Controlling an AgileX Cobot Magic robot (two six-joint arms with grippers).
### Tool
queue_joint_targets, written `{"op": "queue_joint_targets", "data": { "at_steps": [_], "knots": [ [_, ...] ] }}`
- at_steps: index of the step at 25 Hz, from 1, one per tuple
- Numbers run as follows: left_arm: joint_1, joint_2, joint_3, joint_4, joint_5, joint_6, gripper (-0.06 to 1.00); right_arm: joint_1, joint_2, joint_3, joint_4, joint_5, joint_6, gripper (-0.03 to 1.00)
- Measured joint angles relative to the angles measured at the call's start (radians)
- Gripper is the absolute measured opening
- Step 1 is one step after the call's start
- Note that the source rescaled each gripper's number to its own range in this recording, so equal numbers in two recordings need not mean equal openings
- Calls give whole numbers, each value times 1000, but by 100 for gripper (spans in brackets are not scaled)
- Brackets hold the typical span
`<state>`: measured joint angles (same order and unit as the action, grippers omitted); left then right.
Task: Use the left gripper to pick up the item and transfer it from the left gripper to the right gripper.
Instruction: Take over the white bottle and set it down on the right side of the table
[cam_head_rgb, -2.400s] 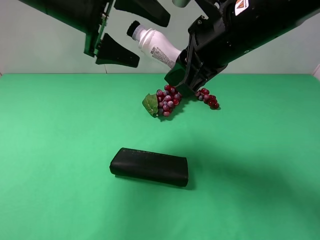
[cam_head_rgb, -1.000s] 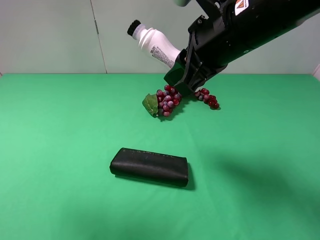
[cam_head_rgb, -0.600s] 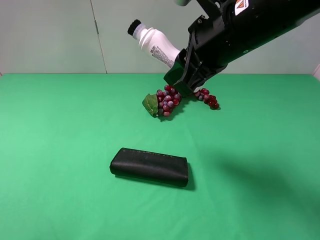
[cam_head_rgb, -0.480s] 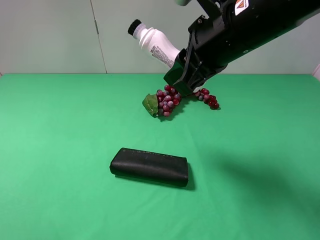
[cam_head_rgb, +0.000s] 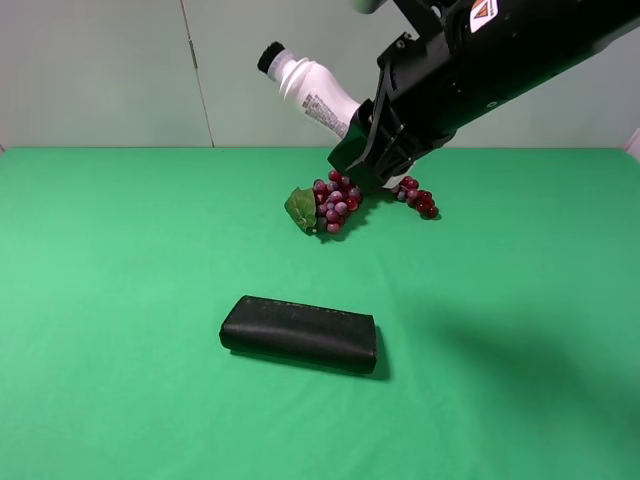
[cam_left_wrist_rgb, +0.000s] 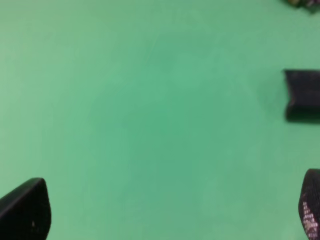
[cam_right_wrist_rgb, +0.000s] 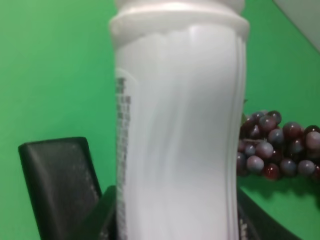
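The white bottle (cam_head_rgb: 312, 89) with a black ribbed cap is held in the air at the back, cap pointing up and left. My right gripper (cam_head_rgb: 362, 135), on the black arm with the orange sticker, is shut on its lower end. In the right wrist view the bottle (cam_right_wrist_rgb: 177, 125) fills the frame between the fingers (cam_right_wrist_rgb: 97, 220). My left gripper is out of the exterior high view. In the left wrist view its two fingertips (cam_left_wrist_rgb: 22, 212) stand wide apart at the frame's corners, empty, above bare green cloth (cam_left_wrist_rgb: 160, 115).
A black oblong case (cam_head_rgb: 298, 333) lies on the green table (cam_head_rgb: 120, 300) in the middle front; its end shows in the left wrist view (cam_left_wrist_rgb: 301, 94). A red grape bunch with a leaf (cam_head_rgb: 328, 205) lies under the right gripper, with more grapes (cam_head_rgb: 415, 196) beside it.
The left arm, near the bottle's cap at first, has withdrawn out of the exterior high view. The right gripper keeps hold of the bottle and has stayed in about the same place.
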<state>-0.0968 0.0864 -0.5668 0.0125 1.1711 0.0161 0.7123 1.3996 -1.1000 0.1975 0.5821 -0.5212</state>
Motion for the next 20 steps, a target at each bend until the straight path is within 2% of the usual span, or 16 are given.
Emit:
{"op": "queue_joint_targets", "data": {
  "at_steps": [4,6,14,20],
  "knots": [
    [0,-8,32,87,5,-75,99,0,0,0,1,20,0,0],
    [0,-8,32,98,4,-88,99,0,0,0,1,30,0,0],
    [0,-8,57,96,-71,-91,99,0,0,0,4,39,44,0],
    [0,-8,79,26,-111,-3,99,0,0,0,4,77,44,0]
  ]
}}
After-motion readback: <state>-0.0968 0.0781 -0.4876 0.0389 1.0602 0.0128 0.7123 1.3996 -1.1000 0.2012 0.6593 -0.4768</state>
